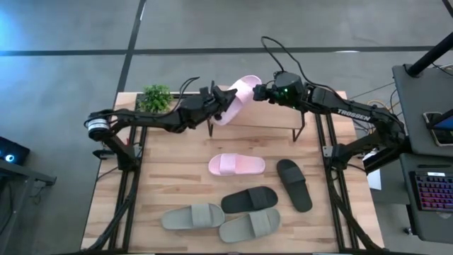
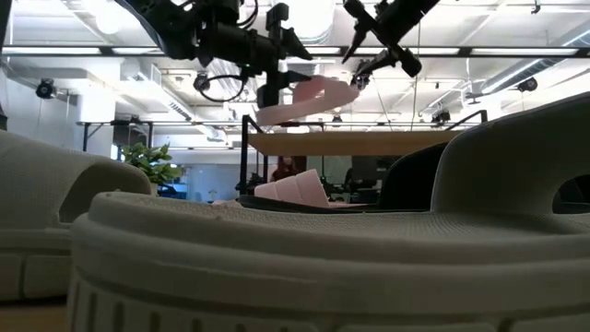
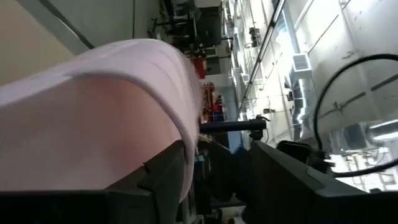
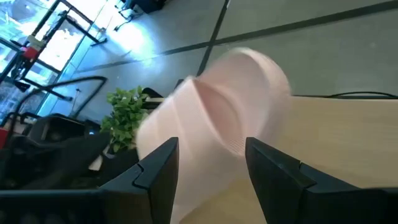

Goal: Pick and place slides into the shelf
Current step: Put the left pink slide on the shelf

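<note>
**Pink slide over the shelf, both grippers parted**

Left gripper [image 1: 225, 99]: positioned above the shelf's [image 1: 269, 117] left end. Fingers [image 3: 158, 180] are seen spread apart in the left wrist view, with one pink slide [image 1: 239, 98] pressed against one of them; a firm clamp is not shown.

Right gripper [image 1: 258, 91]: positioned just beside the same slide's far end, over the shelf's back edge. Fingers [image 4: 155, 168] are held apart in the right wrist view, the slide [image 4: 217, 124] lying just ahead of them, blurred. Contact cannot be told.

Pink slide, first: located between the two grippers, tilted, over the shelf's left part. In the low view it [image 2: 309, 100] is seen above the plank top [image 2: 369, 143].

Pink slide, second [image 1: 236, 165]: laid flat on the table [image 1: 170, 177], in front of the shelf, nearer than both grippers.

Black pair: one [image 1: 294, 184] below the right gripper, well apart from it; one [image 1: 249, 200] beside it.

Grey-green pair [image 1: 192, 216] [image 1: 249, 225]: at the table's near edge, farthest from both grippers.

Plant [image 1: 156, 97]: just behind the left arm, at the table's back corner.
</note>
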